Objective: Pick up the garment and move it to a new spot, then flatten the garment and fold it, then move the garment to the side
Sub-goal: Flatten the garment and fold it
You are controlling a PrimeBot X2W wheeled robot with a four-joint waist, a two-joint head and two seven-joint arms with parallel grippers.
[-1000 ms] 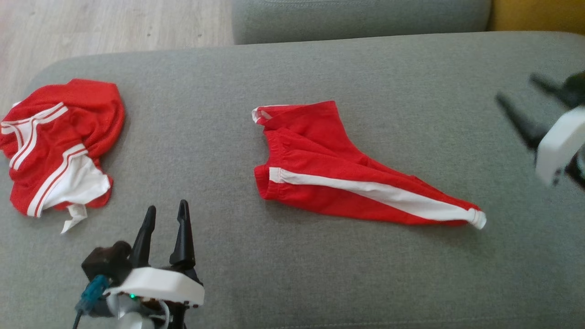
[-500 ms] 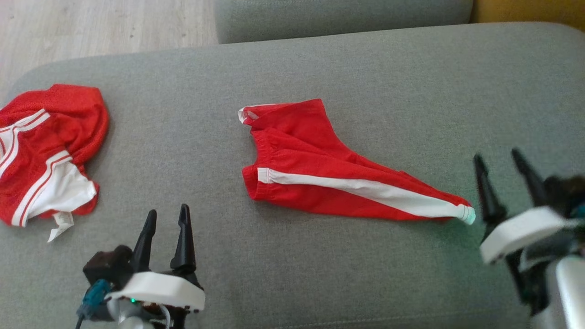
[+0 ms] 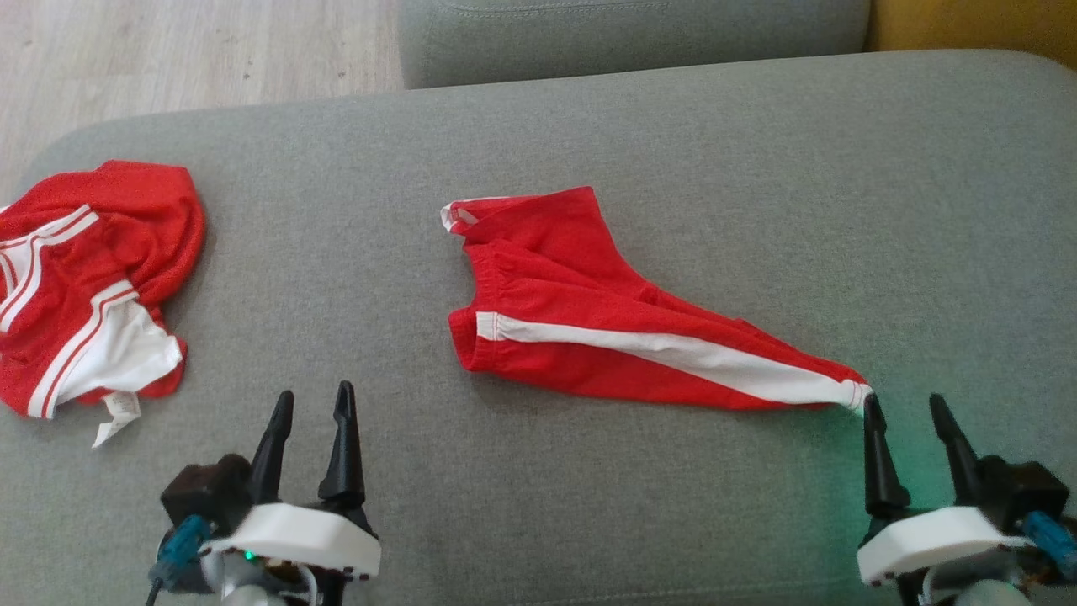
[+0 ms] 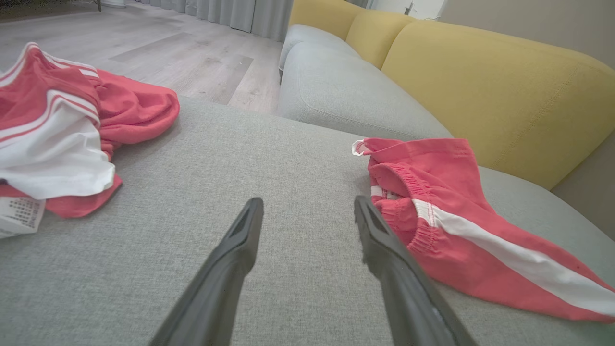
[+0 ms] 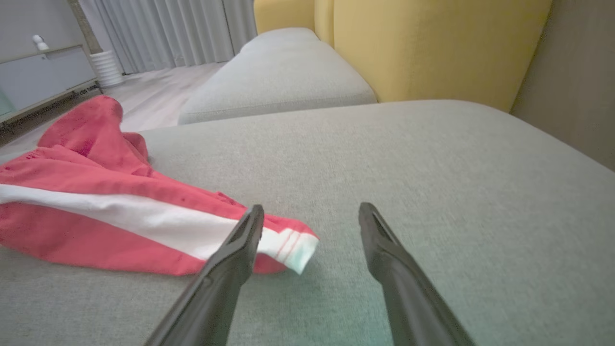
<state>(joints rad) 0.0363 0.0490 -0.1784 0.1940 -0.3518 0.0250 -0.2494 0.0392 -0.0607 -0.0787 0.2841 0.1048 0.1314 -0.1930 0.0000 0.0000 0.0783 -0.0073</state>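
Note:
Red shorts with a white side stripe [image 3: 606, 328] lie folded on the grey sofa cushion [image 3: 589, 135], waistband to the left and the leg hem tapering to the right. The same red shorts [image 4: 456, 211] [image 5: 105, 211] show in both wrist views. My left gripper [image 3: 313, 404] is open at the lower left, short of the waistband, empty. My right gripper [image 3: 902, 408] is open at the lower right, its left fingertip right by the white hem [image 5: 293, 247], with nothing held.
A second red and white garment [image 3: 84, 278] lies crumpled at the cushion's left end, also the crumpled garment [image 4: 57, 125] in the left wrist view. A yellow sofa back [image 4: 480, 86] and another grey cushion [image 3: 631, 34] lie beyond. Wooden floor [image 3: 168, 50] is past the far left edge.
My right arm has swung from the upper right down to the lower right, ending beside the shorts' hem. The camera shifted slightly. The left gripper and both garments stayed put.

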